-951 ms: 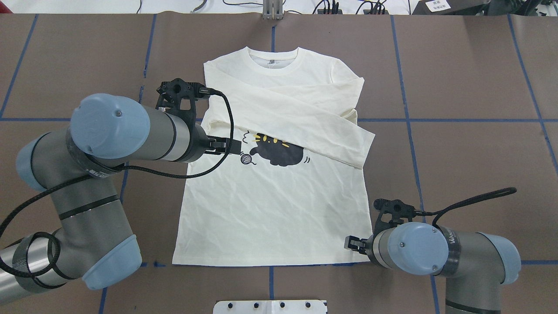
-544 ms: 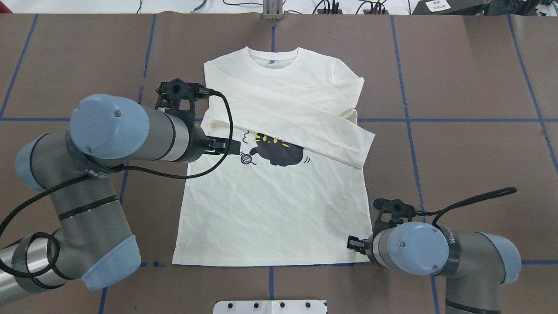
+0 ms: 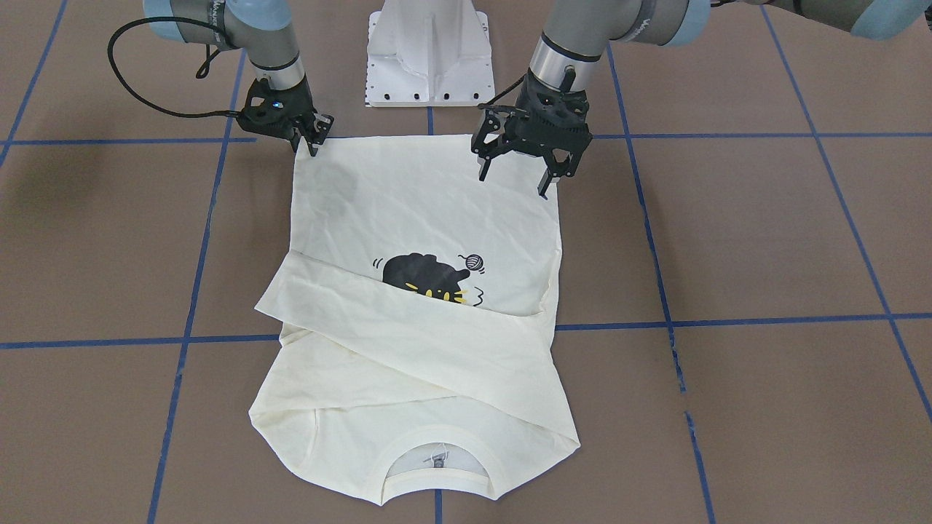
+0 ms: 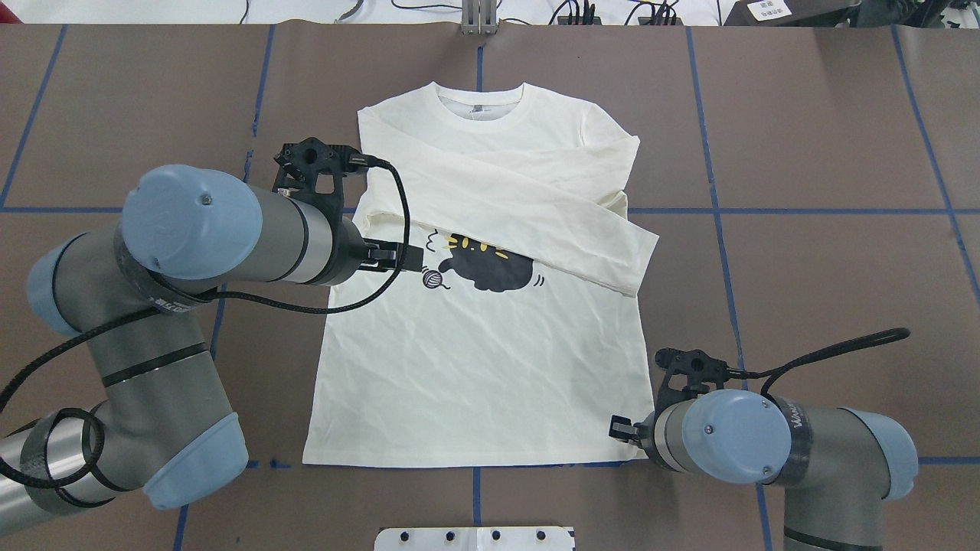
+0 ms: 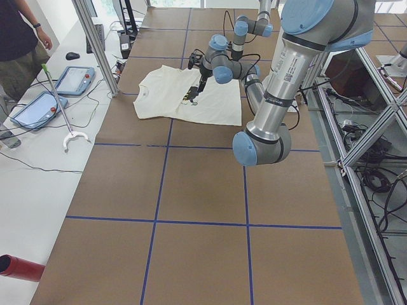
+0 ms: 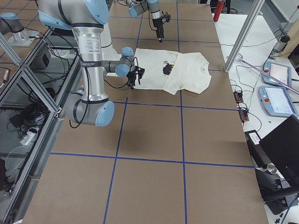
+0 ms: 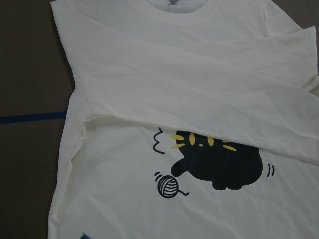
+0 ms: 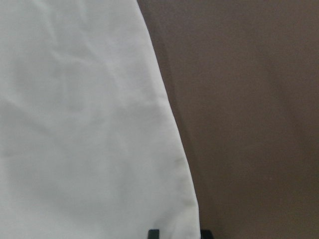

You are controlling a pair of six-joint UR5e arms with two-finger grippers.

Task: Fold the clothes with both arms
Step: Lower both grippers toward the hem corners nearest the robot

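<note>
The shirt (image 4: 475, 367) lies flat on the bench (image 4: 804, 153), print side up. Its long axis runs straight away from the robot. The hem (image 4: 459, 461) is the near end, with the pedestal (image 3: 429, 58) just beyond it, and the collar (image 4: 481, 115) is the far end. Both sleeves (image 4: 536, 207) are folded across the chest, and the upper one covers the top of the cat print (image 4: 490, 268).

The right end effector (image 3: 314, 142) is low at the shirt's right hem corner. In the right wrist view its two fingertips stand a little apart, astride the shirt's side edge, and the cloth lies flat between them, so nothing is pinched. The left end effector (image 3: 512, 185) hangs well clear of the cloth over the shirt's left side, fingers spread wide and pointing down. Its wrist camera looks along the shirt at the print and collar.

The coming fold looks like hem to collar along the long axis, with one corner for each arm. The right arm is the nearer one, since its corner is already between its fingers and it need only pinch. The left hem corner (image 4: 306, 461) lies below the left end effector and back toward the hem. That arm must retreat and descend before both can lift together. If only one corner rises, the hem will skew.
</note>
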